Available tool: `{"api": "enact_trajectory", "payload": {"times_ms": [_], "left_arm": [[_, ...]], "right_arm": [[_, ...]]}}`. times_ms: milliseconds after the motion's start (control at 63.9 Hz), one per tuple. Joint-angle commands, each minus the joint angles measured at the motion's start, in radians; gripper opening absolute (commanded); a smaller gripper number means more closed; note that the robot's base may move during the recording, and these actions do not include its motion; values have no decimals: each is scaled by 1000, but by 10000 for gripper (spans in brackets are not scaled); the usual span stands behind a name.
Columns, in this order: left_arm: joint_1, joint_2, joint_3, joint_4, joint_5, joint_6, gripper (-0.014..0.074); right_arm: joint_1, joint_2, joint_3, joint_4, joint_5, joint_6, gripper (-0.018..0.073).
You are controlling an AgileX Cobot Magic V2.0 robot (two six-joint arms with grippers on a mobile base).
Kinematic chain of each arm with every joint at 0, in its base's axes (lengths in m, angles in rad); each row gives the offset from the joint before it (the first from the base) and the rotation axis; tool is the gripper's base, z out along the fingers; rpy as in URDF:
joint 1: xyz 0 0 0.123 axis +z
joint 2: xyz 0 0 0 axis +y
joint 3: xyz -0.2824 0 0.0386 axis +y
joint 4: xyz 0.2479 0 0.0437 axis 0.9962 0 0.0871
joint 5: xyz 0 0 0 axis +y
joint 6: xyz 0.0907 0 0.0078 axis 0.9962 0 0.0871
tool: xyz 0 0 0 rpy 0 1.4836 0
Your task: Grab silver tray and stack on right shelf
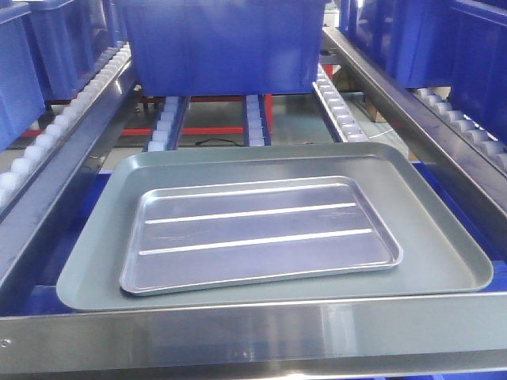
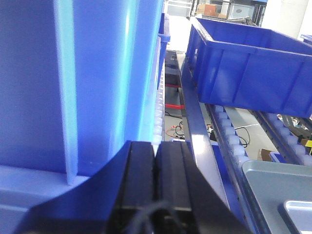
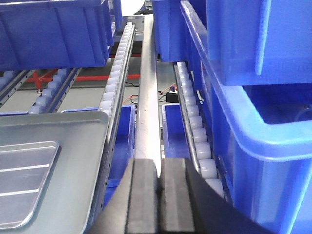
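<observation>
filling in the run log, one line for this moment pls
silver tray: inside grey tray, ungrasped | left gripper: shut, empty | right gripper: shut, empty

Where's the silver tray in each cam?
Exterior front: silver tray centre frame, lying inside the larger grey tray.
Left wrist: only one corner, bottom right.
Right wrist: far end at lower left.
Shared landmark: the grey tray under it, seen in all three.
</observation>
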Motion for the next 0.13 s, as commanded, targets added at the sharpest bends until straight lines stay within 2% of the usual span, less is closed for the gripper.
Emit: {"api": "enact_trajectory", "payload": {"times_ms": [0, 110], "left_arm": [[0, -15, 19, -5, -86, 5, -92], [0, -15, 19, -5, -86, 5, -92]], "right_arm": [[-6, -22, -18, 1, -95, -11, 57], [-6, -22, -18, 1, -95, -11, 57]]}}
